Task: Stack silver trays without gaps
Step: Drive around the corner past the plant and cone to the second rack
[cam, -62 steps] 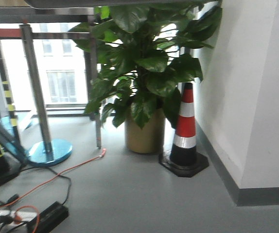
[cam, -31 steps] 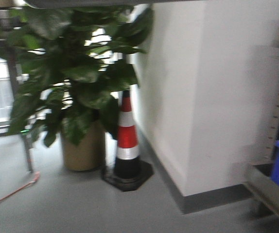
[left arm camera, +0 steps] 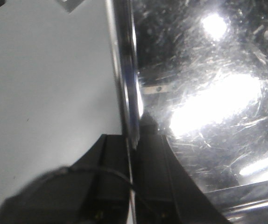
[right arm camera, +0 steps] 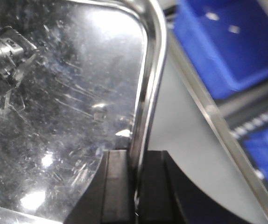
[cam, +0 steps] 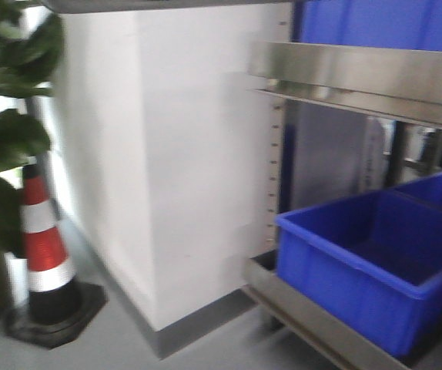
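Facing a steel shelf rail and blue bins in the front view. The silver tray hangs off any counter, floor below it; gripping both sides probably keeps it level for transport. The left pincer is clamped on one thin rim, the right pincer apparently on the opposite rim.

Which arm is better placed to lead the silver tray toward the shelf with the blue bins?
Probably the right. The left fingers and right fingers each clamp a silver tray rim, but blue bins show beyond the right ones only.
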`<state>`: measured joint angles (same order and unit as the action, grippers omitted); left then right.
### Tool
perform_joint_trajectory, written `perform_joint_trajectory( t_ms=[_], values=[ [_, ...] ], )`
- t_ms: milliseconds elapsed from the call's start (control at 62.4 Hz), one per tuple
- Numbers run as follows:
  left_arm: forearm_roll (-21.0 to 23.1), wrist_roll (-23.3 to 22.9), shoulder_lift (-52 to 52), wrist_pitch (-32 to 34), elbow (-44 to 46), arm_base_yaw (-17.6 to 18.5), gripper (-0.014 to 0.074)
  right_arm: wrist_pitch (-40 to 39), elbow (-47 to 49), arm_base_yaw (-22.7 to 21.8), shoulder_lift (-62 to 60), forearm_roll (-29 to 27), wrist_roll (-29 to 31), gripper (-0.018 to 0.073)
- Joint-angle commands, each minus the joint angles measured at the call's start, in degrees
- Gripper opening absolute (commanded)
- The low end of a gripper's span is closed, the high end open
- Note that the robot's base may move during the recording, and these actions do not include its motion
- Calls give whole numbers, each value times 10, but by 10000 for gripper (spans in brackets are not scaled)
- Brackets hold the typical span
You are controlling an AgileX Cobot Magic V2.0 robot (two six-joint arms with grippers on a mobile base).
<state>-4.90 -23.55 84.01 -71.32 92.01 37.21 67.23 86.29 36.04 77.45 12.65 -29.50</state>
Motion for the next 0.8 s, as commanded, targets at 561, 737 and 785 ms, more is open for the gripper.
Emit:
perform_joint_trajectory(
  t_ms=[561,737,785],
  values=[
    [-8,9,-19,11,18,2,-48,-35,23,-3,-20,24,9,55],
    [-8,9,-19,11,18,2,-48,-35,23,-3,-20,24,9,55],
    [-8,9,-19,11,18,2,-48,-35,23,-3,-20,24,9,55]
  ],
)
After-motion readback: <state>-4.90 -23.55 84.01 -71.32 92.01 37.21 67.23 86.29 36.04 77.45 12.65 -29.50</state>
